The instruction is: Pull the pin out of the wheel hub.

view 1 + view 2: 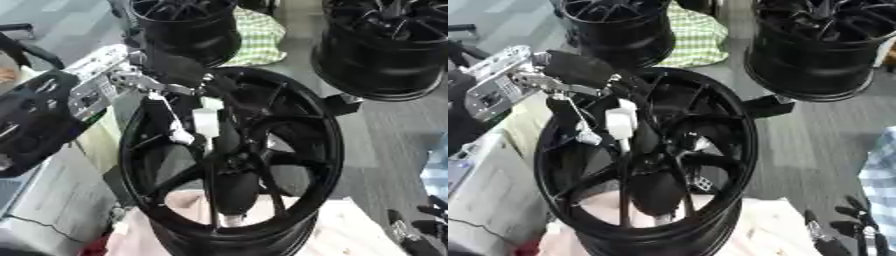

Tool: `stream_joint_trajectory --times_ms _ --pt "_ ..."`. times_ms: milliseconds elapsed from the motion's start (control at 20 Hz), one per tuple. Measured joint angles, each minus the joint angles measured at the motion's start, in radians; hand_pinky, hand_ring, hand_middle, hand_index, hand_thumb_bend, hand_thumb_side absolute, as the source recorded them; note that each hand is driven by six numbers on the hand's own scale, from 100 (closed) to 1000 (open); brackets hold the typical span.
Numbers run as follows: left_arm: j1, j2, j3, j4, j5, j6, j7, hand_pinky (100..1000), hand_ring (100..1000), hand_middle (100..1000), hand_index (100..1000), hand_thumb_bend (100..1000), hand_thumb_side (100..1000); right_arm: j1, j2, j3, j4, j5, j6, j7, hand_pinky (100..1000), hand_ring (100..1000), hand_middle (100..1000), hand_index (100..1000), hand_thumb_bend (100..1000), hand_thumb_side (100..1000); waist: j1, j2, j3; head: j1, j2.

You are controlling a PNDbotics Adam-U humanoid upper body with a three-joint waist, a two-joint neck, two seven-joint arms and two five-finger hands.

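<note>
We have our left hand [601,100] pinched on the white pin [619,125] above the wheel hub [658,165] — next we draw it straight out.

floor [394,135]: grey, planked, right side of frame | two spare black wheel rims [381,47] standing at the top — centre and upper right | green-checked cloth [262,37] between them | pale surface [52,200] at lower left
</note>
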Motion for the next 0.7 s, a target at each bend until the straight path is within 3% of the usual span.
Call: stream_joint_trajectory --times_ms 700 --pt "0.008 0.008 0.000 0.019 -0.045 0.000 0.000 551 1000 708 932 365 573 0.000 0.000 0.000 0.000 0.000 0.002 0.002 697 625 731 934 432 339 0.000 0.000 0.002 0.001 0.000"
